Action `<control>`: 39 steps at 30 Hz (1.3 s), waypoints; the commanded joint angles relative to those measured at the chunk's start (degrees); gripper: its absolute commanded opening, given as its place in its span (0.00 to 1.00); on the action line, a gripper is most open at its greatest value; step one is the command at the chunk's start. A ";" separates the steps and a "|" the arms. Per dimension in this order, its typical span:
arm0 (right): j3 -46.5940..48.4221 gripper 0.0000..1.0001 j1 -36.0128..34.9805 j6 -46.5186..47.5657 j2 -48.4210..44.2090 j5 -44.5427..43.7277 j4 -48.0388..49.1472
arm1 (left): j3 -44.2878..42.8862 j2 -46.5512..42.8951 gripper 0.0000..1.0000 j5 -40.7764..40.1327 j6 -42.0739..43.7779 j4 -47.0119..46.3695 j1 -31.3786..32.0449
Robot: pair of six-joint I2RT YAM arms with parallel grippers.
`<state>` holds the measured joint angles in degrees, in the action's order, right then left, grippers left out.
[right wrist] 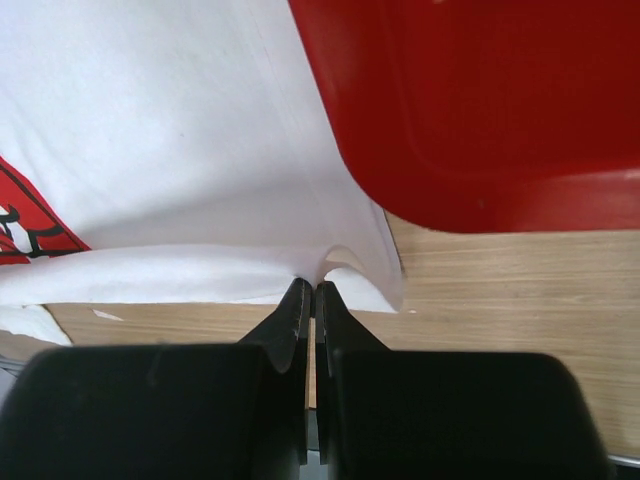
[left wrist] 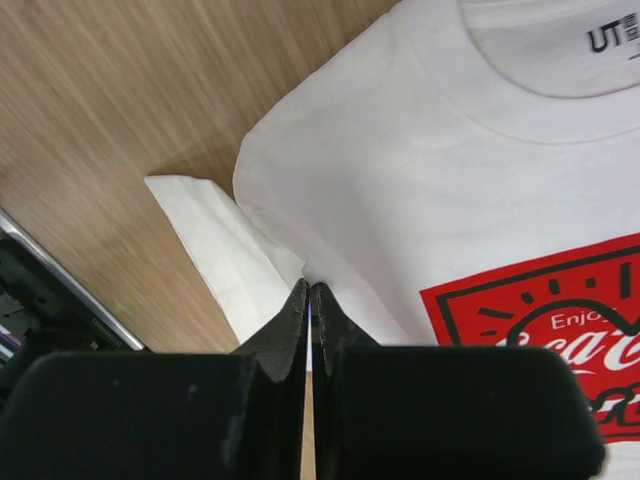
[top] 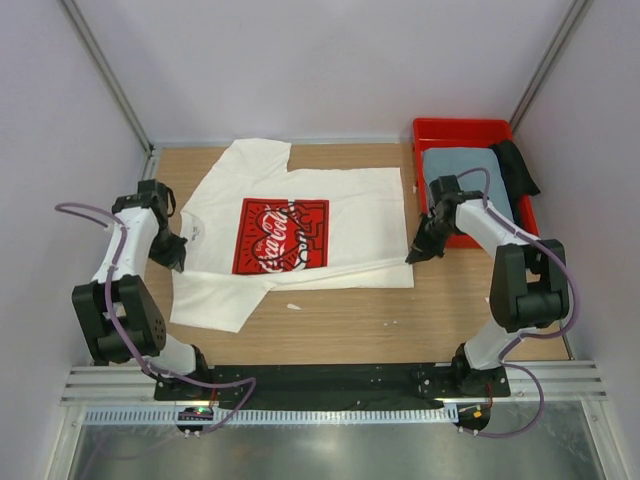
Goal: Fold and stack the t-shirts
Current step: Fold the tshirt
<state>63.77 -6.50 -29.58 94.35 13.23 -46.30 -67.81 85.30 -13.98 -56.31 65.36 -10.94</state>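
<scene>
**Both hands pinched on the white shirt's near edge**

Our left hand (left wrist: 309,292) is closed, its fingertips meeting on white cloth just where the near sleeve (left wrist: 205,245) joins the body of the white shirt (top: 340,190), a little to the side of the collar (left wrist: 545,95). Our right hand (right wrist: 308,288) is closed as well, and the hem (right wrist: 150,275) puckers up into its tips, so we read both as gripping the shirt rather than resting on it.

The two grips sit at opposite ends of the same long side: shoulder on the left, hem corner on the right. We judge they are placed so that this whole edge can rise together and stay taut, which a lengthwise fold needs; one grip alone would let the cloth sag.

Outward from there, the shirt lies spread across the table (top: 400,320), red print (top: 280,235) up, collar toward the left arm, the far sleeve lying open. The near side already looks partly doubled over.

Just beside the right hand stands the red bin (top: 460,128), holding the grey shirt (top: 455,165), which waits untouched. The bin's closeness is the risk we see: a wide swing on that side could catch its wall.
</scene>
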 commanded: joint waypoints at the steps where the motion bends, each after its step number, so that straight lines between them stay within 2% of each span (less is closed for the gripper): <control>1: 3.29 0.01 0.26 1.11 1.36 -2.42 -0.01 | -4.08 1.53 0.00 0.00 1.56 -2.43 0.22; 13: 7.07 0.01 0.44 2.07 6.02 -6.55 -0.19 | -13.57 12.51 0.00 3.61 3.75 -3.84 1.89; 22: 9.00 0.01 0.70 1.90 8.92 -6.73 0.69 | -17.18 15.86 0.00 2.65 3.76 -3.14 1.98; 28: 8.92 0.01 0.70 2.07 8.49 -7.52 -0.28 | -20.25 14.81 0.00 0.18 2.97 -1.38 1.97; 39: 9.00 0.01 0.70 1.55 8.22 -9.19 1.04 | -22.27 20.35 0.00 5.01 4.11 -2.34 2.33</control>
<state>71.13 -6.37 -28.58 102.76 8.47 -47.88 -88.12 104.27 -9.37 -53.28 63.20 -8.95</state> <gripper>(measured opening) 0.040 0.003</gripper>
